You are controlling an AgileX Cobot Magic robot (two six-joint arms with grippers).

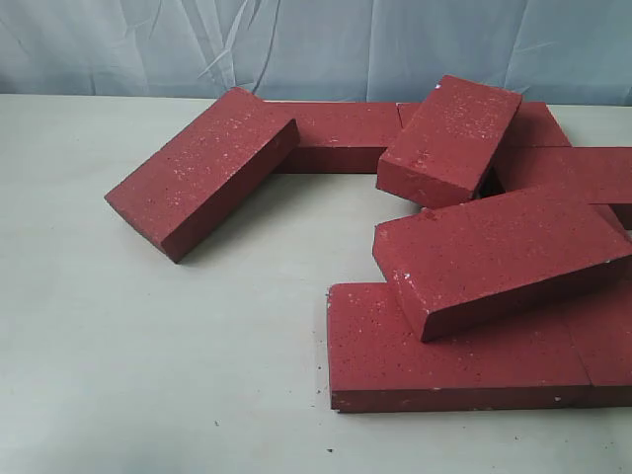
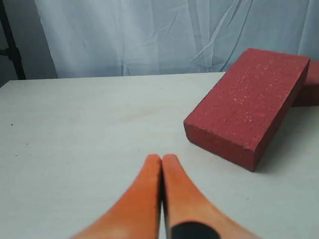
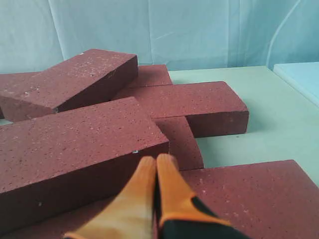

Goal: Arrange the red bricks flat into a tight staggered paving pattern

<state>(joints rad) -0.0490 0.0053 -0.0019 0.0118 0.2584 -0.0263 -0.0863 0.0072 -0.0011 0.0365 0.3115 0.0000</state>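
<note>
Getting the red bricks (image 1: 341, 133) flat comes first, since three of them sit tilted. A leaning brick (image 1: 202, 173) lies in the upper left of the exterior view, its far end resting on another brick. A propped brick (image 1: 449, 138) sits at upper centre-right, and a slanted brick (image 1: 499, 257) at lower right lies across the flat front brick (image 1: 444, 360).

Neither arm holds anything. The left gripper (image 2: 162, 164) has its orange fingers (image 2: 139, 194) pressed together above bare table (image 1: 148, 346), with the leaning brick ahead of it. The right gripper (image 3: 156, 162) is likewise closed and empty, its tips close by the slanted brick's corner; whether they touch I cannot tell.

The slanted brick looks like the right arm's job. Spread the jaws across its short width and grip near the middle so it does not swing. Lift it clear rather than dragging it, because the rough faces would probably catch and shift the brick beneath. Set it down flat against a neighbour, offset by half a length, then nudge the joint tight.
</note>
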